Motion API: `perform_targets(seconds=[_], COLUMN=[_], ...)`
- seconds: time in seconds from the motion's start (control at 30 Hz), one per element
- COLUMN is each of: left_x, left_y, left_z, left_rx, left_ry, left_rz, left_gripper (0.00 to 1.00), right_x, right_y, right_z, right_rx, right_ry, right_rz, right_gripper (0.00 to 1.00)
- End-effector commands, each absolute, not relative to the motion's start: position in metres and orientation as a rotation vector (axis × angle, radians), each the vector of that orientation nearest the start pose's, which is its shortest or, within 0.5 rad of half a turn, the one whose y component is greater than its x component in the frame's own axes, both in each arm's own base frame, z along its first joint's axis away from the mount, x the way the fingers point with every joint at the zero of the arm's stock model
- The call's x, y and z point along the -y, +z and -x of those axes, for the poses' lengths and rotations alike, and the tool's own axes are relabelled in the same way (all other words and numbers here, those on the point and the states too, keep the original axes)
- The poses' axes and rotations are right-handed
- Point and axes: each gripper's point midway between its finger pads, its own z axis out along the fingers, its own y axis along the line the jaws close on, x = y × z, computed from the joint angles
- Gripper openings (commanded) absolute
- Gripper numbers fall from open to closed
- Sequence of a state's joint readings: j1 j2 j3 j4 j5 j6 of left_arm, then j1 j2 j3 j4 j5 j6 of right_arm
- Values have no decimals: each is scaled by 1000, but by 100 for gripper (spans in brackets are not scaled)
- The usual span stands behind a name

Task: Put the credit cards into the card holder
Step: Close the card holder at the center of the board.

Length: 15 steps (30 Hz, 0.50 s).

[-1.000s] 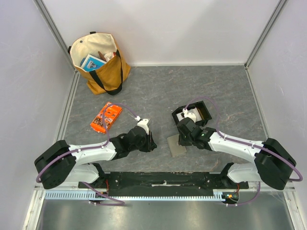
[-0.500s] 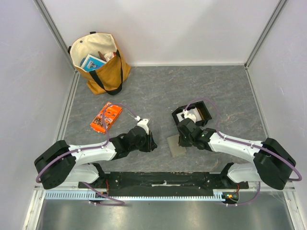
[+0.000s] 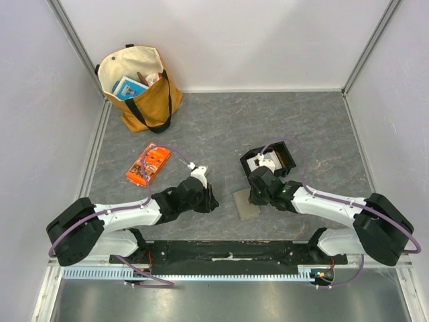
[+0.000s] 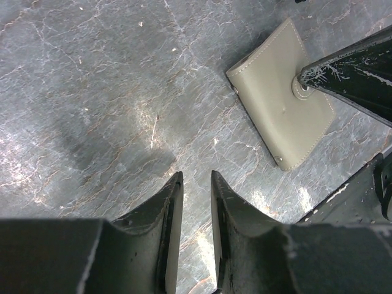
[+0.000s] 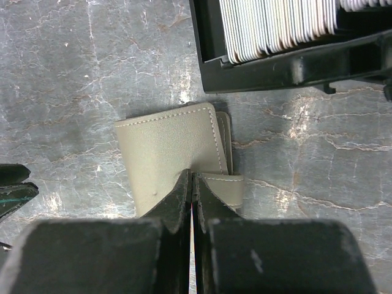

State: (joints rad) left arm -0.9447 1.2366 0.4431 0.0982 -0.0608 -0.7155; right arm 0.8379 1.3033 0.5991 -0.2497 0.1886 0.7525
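Grey marbled tabletop (image 3: pixel 221 127) holds the card holder (image 5: pixel 171 144) mid-frame, with the right gripper (image 5: pixel 192 184) pressed together on it. The left gripper (image 4: pixel 196 184), slightly spread, hovers lower left.

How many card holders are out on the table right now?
1. The card holder lies flat beside the black tray, touched by the tips of the shut right hand. The tote bag could hide more.

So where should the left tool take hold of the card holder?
The card holder lies flat and thin, so only an edge can be pinched, and the shut right tool sits on its top face by the stud. Probably take the long edge facing the left tool, coming in low from the left.
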Motion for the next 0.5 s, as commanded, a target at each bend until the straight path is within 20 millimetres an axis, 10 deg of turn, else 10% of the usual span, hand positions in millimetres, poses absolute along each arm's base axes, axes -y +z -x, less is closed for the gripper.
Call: perform_targets(seconds=[0.0, 0.27, 0.47], left_x=[268, 266, 262], left_y=[50, 59, 65], left_z=[-178, -179, -177], left_rx=[-2360, -2351, -2358], left_ry=[-774, -772, -764], left_rz=[-205, -192, -176], left_gripper=[31, 55, 72], right_x=[-197, -206, -189], right_y=[13, 66, 55], right_z=[-177, -207, -207], right_rx=[-2646, -2456, -2471], right_ry=[347, 405, 348], right_rz=[62, 22, -49], right_gripper=[0, 39, 53])
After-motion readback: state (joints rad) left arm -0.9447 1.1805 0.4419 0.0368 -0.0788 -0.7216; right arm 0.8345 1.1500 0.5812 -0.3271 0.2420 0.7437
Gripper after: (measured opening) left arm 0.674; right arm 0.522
